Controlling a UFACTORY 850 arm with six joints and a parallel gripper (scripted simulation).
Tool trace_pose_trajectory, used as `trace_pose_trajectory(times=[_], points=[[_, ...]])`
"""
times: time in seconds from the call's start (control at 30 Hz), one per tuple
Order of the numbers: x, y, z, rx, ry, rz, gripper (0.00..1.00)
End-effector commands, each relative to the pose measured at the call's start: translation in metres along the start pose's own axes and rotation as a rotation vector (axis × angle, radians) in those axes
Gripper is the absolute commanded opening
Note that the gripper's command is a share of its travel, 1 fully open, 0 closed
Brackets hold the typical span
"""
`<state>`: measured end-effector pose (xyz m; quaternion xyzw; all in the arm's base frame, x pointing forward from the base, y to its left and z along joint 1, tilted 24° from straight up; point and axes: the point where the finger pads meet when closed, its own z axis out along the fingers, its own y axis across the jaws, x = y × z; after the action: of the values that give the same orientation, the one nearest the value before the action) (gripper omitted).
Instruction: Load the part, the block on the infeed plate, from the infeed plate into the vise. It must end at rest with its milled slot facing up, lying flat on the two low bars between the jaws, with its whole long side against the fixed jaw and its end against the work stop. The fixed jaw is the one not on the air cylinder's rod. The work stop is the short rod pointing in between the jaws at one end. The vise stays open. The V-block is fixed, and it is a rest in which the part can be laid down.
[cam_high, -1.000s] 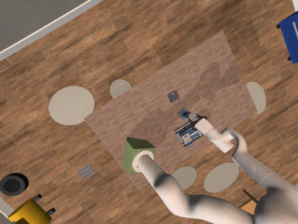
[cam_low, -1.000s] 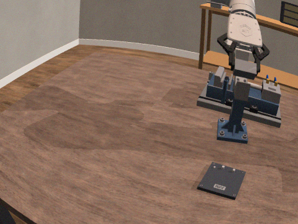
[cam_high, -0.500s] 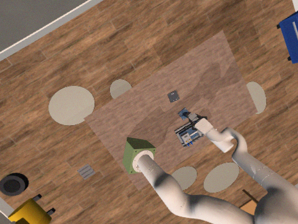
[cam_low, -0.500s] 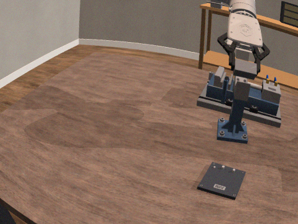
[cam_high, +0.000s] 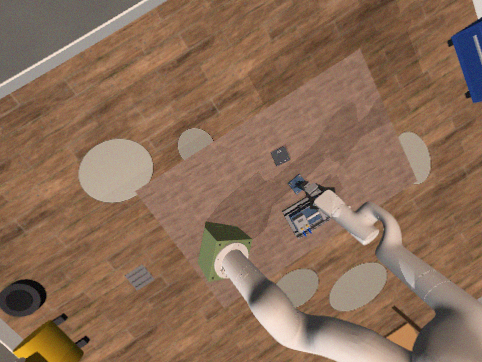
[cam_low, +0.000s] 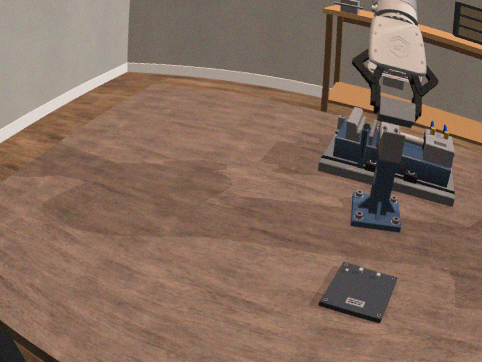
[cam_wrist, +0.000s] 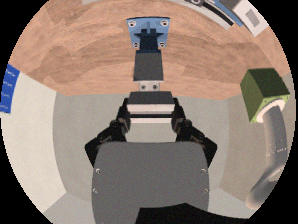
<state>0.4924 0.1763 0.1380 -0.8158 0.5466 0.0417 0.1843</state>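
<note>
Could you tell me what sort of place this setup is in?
Probably a small machining workcell: a vise with an air cylinder, a V-block on a bolted stand, and an infeed plate share a wooden table, while the gripper holds the part.

You see the grey block (cam_low: 396, 110) clamped level between the gripper's jaws, hanging just above the V-block (cam_low: 390, 142) and beside the open vise (cam_low: 350, 145).

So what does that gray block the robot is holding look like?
The block is plain gray and looks like metal, a boxy slab with flat faces. The hand is shut on it, one black finger on each side. It hangs level in the air at the top of the blue stand, touching nothing but the fingers. Its slot cannot be made out from here.
</note>
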Motion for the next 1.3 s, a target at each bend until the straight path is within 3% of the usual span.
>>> trace_pose_trajectory(times=[0.0,0.23,0.53,1.27], points=[[-0.0007,-0.0005,-0.0003,-0.003,0.044,0.0,0.0],[-0.0016,-0.0004,-0.0002,-0.003,0.123,0.0,0.0],[-0.0023,-0.0006,-0.0002,-0.002,0.181,0.0,0.0],[-0.0035,-0.0005,0.0001,-0.003,0.282,0.0,0.0]])
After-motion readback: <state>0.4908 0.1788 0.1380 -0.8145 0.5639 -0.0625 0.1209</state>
